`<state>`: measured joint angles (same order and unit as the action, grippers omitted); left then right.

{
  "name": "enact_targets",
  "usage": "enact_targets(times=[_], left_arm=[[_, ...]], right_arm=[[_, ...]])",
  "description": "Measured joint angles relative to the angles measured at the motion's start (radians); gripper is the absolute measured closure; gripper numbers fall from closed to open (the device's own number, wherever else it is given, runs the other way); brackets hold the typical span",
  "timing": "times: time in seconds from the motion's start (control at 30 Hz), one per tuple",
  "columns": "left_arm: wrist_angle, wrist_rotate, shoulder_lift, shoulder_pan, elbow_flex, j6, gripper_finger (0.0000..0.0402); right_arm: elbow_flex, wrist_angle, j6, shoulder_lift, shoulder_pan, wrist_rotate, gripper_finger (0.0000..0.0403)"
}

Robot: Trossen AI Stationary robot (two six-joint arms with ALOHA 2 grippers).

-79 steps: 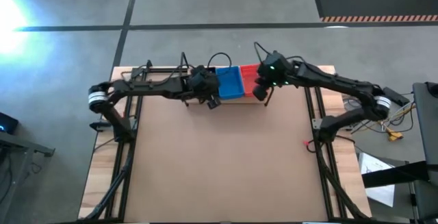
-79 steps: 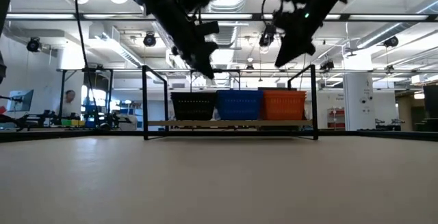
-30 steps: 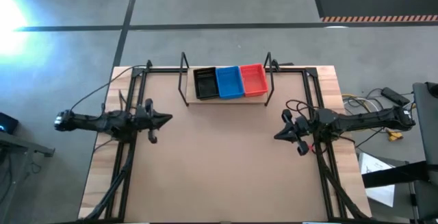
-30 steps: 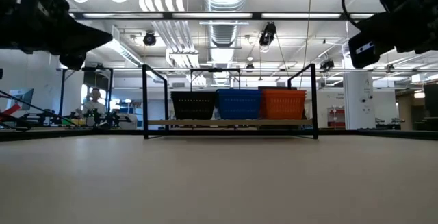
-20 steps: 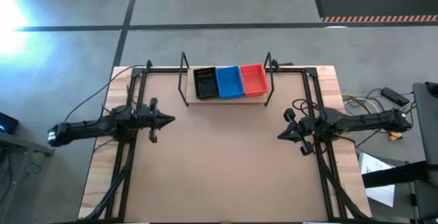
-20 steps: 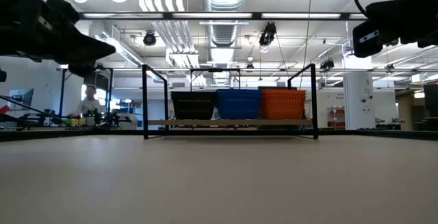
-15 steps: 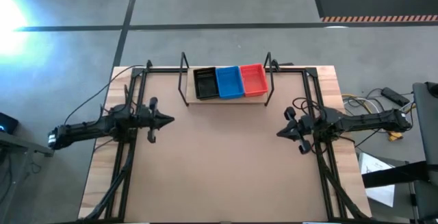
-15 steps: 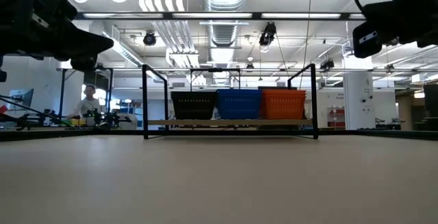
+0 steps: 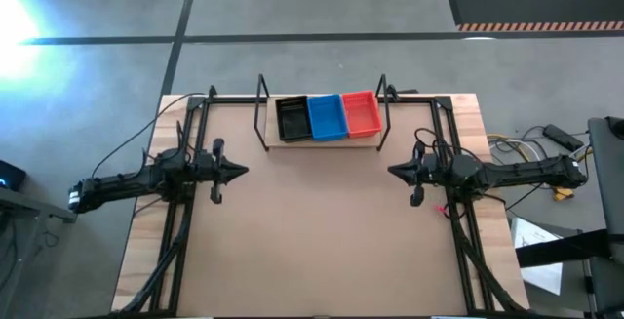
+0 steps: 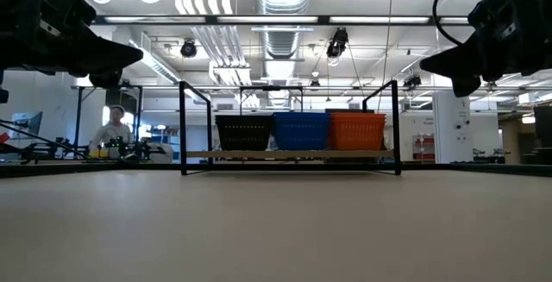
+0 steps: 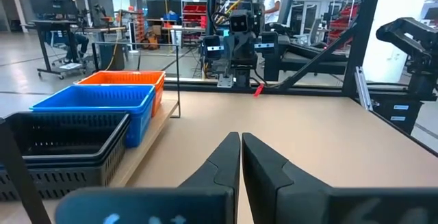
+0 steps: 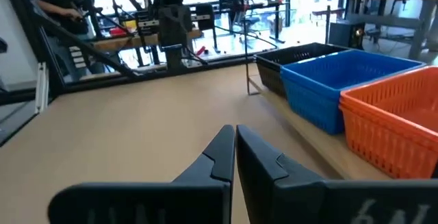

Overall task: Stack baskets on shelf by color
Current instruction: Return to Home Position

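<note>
On the light wooden shelf [image 9: 327, 140]: black plastic mesh baskets [image 9: 291, 119], blue baskets [image 9: 326, 116], orange-red baskets [image 9: 362, 113], side by side. The left gripper [image 9: 241, 171] and right gripper [image 9: 392, 171] hovered well apart from it, jaws closed, empty.

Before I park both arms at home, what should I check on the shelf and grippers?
1. On the shelf, black baskets, blue baskets, orange baskets side by side: ok.
2. Three baskets in each stack: cannot tell.
3. Left gripper shut, empty, away from the shelf: ok.
4. Right gripper shut, empty, away from the shelf: ok.
5. No loose basket on the tabletop: ok.
</note>
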<state>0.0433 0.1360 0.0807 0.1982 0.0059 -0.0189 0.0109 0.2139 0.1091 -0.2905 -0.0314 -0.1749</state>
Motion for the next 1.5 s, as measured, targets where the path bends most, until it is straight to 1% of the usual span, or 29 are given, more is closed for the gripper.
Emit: enact_targets(times=[0.2, 0.3, 0.37, 1.5], left_arm=[[0.0, -0.003, 0.004, 0.0, 0.0, 0.0, 0.0402], [0.0, -0.003, 0.004, 0.0, -0.001, 0.0, 0.0402], [0.0, -0.003, 0.004, 0.0, -0.001, 0.0, 0.0402], [0.0, -0.002, 0.004, 0.0, -0.002, 0.0, 0.0402]], right_arm=[[0.0, 0.002, -0.057, 0.0, 0.006, -0.018, 0.0394], [0.0, -0.002, -0.107, 0.0, 0.007, -0.058, 0.0394], [0.0, -0.004, -0.12, 0.0, 0.006, -0.065, 0.0394], [-0.001, -0.004, -0.11, 0.0, 0.006, -0.062, 0.0394]])
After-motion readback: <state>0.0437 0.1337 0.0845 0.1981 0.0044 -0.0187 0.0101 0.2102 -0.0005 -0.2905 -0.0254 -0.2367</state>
